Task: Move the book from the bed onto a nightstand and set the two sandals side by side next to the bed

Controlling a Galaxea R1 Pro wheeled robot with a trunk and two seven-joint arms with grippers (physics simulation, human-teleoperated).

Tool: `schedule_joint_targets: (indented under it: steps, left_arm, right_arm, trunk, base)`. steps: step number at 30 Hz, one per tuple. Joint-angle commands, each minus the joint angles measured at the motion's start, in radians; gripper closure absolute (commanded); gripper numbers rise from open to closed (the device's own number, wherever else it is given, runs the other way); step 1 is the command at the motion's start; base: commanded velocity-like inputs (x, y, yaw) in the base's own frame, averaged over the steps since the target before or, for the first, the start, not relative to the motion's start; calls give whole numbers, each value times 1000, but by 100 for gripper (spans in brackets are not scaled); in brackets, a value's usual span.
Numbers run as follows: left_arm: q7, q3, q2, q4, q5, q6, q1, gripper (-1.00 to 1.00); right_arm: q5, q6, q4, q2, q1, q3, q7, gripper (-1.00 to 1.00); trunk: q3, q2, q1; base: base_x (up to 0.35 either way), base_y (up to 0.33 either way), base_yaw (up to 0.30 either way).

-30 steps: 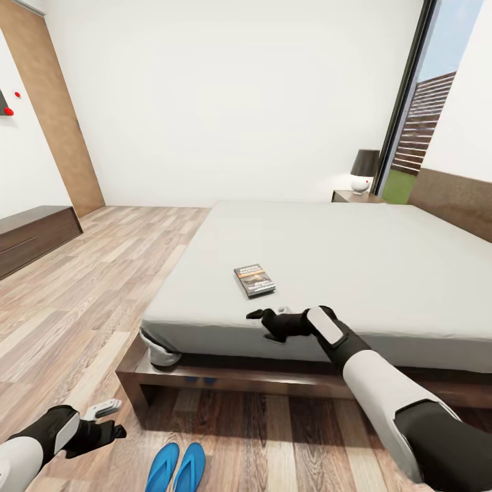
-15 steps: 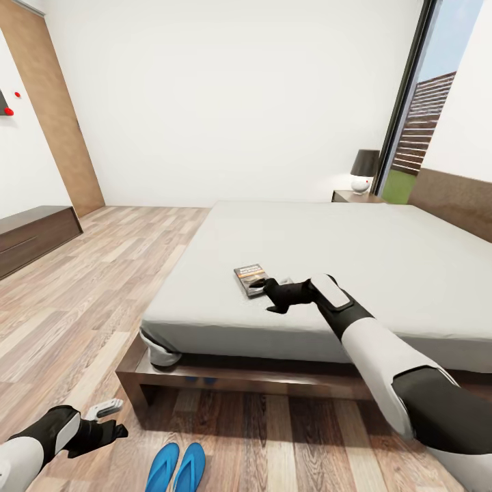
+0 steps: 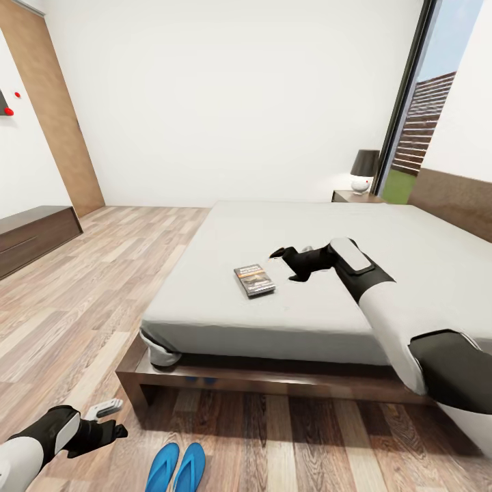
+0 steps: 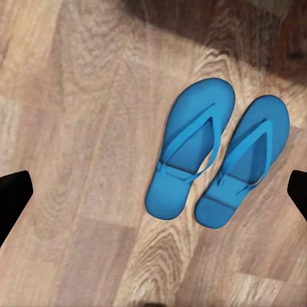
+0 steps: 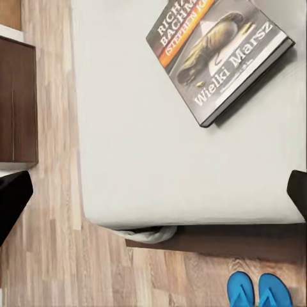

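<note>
Right gripper (image 3: 279,253) raised over the bed (image 3: 383,273), fingers apart and empty, just beyond the book (image 3: 254,279) rather than over it. Left gripper (image 3: 109,418) held low over the wooden floor (image 3: 82,301), fingers likewise apart, with the sandals (image 4: 214,153) below it.

Risks, as judged: a descent from the present offset likely to pinch mattress, or to nudge the thin book toward the bed's near edge; a flat cover on soft bedding offering little for the fingers to get under. Nightstand (image 3: 355,197) well apart at the far corner, carrying a lamp (image 3: 364,169), so little free top for the book.

Book: thin paperback, dark cover with a picture, orange band and white lettering, flat and skewed near the bed's foot. Sandals: bright blue, side by side, touching or nearly so, on the floor near the bed's foot.
</note>
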Motion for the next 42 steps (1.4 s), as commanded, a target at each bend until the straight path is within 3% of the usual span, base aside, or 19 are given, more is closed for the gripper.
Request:
schedule_joint_targets:
  steps: [1, 6, 11, 15, 16, 23, 33, 36, 37, 42]
  left_arm:
    - [1, 8, 0, -1, 6, 10, 0, -100]
    - [1, 8, 2, -1, 5, 10, 0, -100]
    - [-10, 9, 3, -1, 6, 10, 0, -100]
    - [-53, 9, 5, -1, 4, 8, 0, -100]
    - [-120, 9, 15, 3, 2, 5, 1, -100]
    - [-210, 10, 45, 20, 2, 1, 1, -100]
    - [-248, 26, 80, -15, 6, 16, 0, -100]
    - [-250, 36, 86, -67, 6, 61, -1, -100]
    - [-251, 49, 88, -133, 7, 142, -1, -100]
    - [-252, 80, 87, -249, 6, 269, -2, -100]
  right_arm:
    - [-11, 0, 13, -14, -31, 7, -38, -100]
    - [-20, 5, 22, -51, -90, 3, -76, -100]
    - [-32, 7, 7, -59, -104, -1, -58, -100]
    - [-41, 7, 3, -61, -108, -2, -33, -100]
    - [-46, 8, -4, -63, -110, -3, 14, -100]
    - [-43, 8, 0, -69, -112, -4, 105, -100]
    - [-41, 8, 3, -72, -110, -4, 136, -100]
    - [-42, 9, 3, -72, -109, -4, 139, -100]
    - [-42, 9, 3, -73, -109, -4, 140, -100]
    - [-41, 9, 3, -74, -109, -4, 137, -100]
  trunk:
    - [-1, 0, 0]
    - [-1, 0, 0]
    - [-1, 0, 0]
    - [-1, 0, 0]
    - [-1, 0, 0]
    - [-1, 0, 0]
    - [-1, 0, 0]
    - [-1, 0, 0]
    - [-1, 0, 0]
    - [-1, 0, 0]
  base:
    - [0, 0, 0]
    - [0, 0, 0]
    - [0, 0, 0]
    - [0, 0, 0]
    - [0, 0, 0]
    - [0, 0, 0]
    - [0, 0, 0]
    - [0, 0, 0]
    - [0, 0, 0]
    - [0, 0, 0]
